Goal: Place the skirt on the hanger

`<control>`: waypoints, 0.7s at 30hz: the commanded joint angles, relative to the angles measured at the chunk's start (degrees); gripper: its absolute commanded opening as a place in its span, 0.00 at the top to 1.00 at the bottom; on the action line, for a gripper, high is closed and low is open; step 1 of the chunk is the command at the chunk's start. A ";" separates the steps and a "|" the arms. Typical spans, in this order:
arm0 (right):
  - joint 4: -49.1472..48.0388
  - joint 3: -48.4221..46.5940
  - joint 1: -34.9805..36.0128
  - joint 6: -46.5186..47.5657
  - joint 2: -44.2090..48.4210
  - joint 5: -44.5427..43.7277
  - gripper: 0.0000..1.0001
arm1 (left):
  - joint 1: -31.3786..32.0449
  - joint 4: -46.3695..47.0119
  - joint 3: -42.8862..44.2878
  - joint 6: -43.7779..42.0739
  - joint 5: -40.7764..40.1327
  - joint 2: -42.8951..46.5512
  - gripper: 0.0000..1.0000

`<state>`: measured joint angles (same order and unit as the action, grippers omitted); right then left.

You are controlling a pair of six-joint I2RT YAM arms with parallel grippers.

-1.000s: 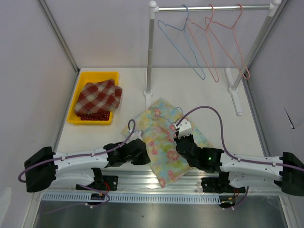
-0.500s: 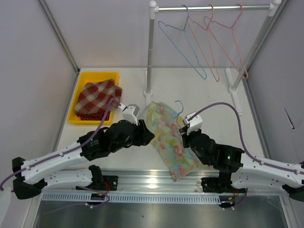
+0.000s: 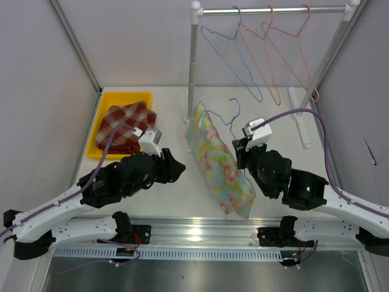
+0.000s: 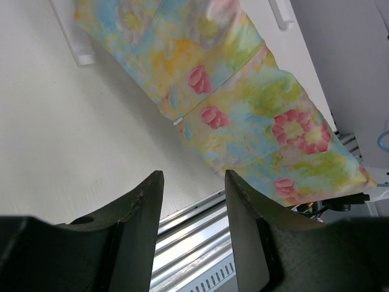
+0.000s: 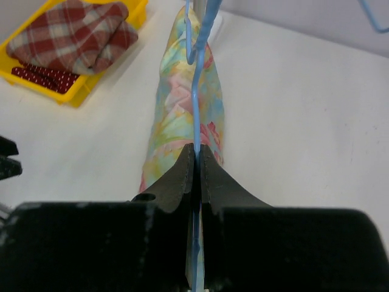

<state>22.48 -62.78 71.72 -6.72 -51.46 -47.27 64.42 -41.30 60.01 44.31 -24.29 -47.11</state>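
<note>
At the far left, a yellow plastic tray (image 3: 97, 149) is holding a folded red-and-white checked cloth (image 3: 126, 125). Right of it, the left gripper (image 3: 176, 169) is hovering with its jaws apart and nothing between them, just beside the garment but not touching it

The floral cotton skirt (image 3: 219, 164) is hanging mid-table on a thin blue wire hanger (image 3: 233, 118), running from the far waist end down toward the near table edge; whether its hem is touching the table cannot be told. Judged light, limp and prone to sliding along smooth wire, it is best handled by the hanger neck rather than the cloth. It is showing pale yellow, blue and green fabric with pink flowers, and is draping edge-on in a narrow fold

The right gripper (image 3: 243, 149) is clamping the hanger wire between closed fingers, below the hook. At the far right, a white clothes rail (image 3: 273, 10) is carrying spare blue and pink wire hangers (image 3: 267, 61)
</note>
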 commanded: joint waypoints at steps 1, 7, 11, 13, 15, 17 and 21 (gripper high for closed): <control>-2.00 -5.50 -2.37 3.47 -1.09 -1.00 1.00 | -0.35 -1.41 2.92 -1.78 -1.81 1.14 0.50; -2.97 -12.97 -12.03 5.49 -5.48 6.91 1.00 | -0.35 -2.21 4.06 -1.78 -1.81 1.59 0.49; -2.79 -18.24 -21.35 4.70 -9.87 19.19 1.00 | -0.35 -2.91 4.76 -1.69 -1.98 2.20 0.49; -3.23 -20.79 -25.92 4.35 -11.28 22.90 1.00 | -0.35 -3.17 5.12 -1.78 -2.07 2.38 0.49; -3.84 -23.33 -28.82 3.91 -13.39 28.88 1.00 | -0.26 -3.61 5.29 -1.86 -2.25 2.55 0.49; -4.46 -25.19 -32.69 3.30 -15.06 32.57 1.00 | -0.26 -4.14 5.82 -1.95 -2.51 2.46 0.49; -5.17 -30.28 -37.79 1.71 -20.06 42.58 1.00 | -0.35 -4.32 5.91 -1.86 -2.86 2.55 0.49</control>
<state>22.35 -87.46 36.47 -3.46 -69.60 -15.70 64.36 -44.99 63.59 43.46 -25.58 -45.10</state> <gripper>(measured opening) 0.046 0.513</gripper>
